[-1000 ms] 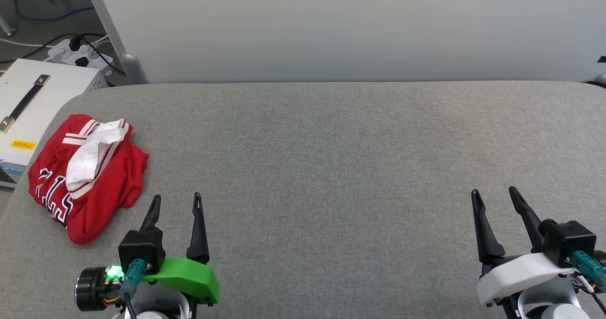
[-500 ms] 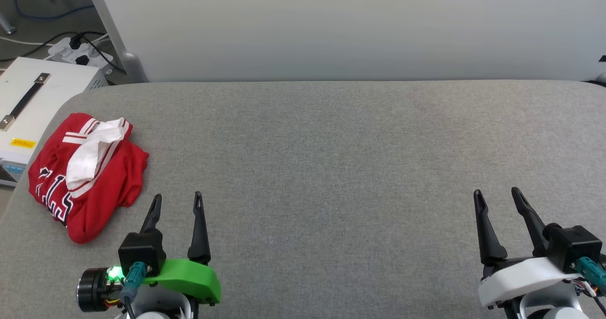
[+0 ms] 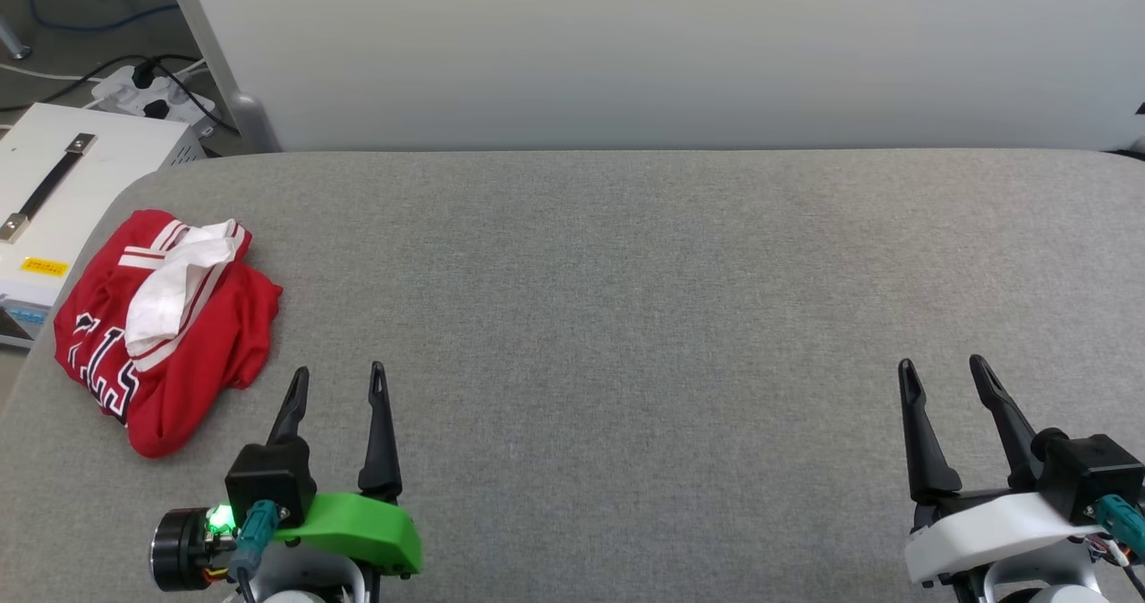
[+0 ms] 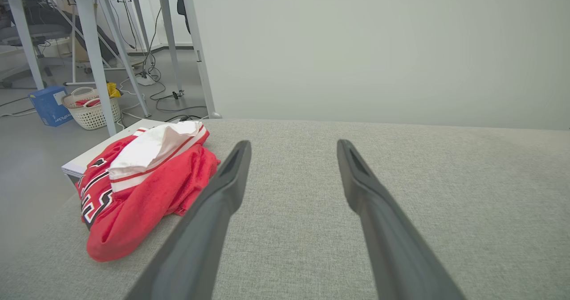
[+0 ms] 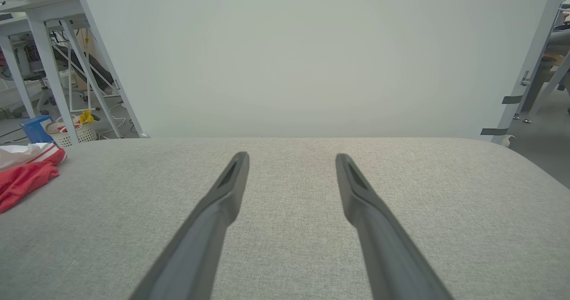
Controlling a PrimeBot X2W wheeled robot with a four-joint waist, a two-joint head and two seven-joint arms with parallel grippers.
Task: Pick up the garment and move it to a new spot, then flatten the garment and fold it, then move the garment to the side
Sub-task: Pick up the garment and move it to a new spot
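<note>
The garment (image 3: 170, 335) is a red shirt with a white sleeve and black white-edged lettering, lying in a crumpled heap at the left end of the grey padded table (image 3: 626, 299). In the left wrist view the garment (image 4: 142, 184) sits just left of my fingers. My left gripper (image 3: 338, 372) hovers open near the table's front edge, just right of and nearer than the heap, holding nothing. My right gripper (image 3: 944, 366) is open and empty at the front right. The right wrist view catches the garment's (image 5: 24, 175) edge at far left.
A white box (image 3: 54, 191) with a black strap handle stands off the table's left end, with a power strip and cables (image 3: 148, 93) on the floor behind. A pale wall panel (image 3: 662, 48) backs the table. A basket (image 4: 91, 111) and desk legs stand far left.
The whole head view has shifted slightly, so the camera moved. Both grippers sit at about the same place in the picture; the garment lies unchanged.
</note>
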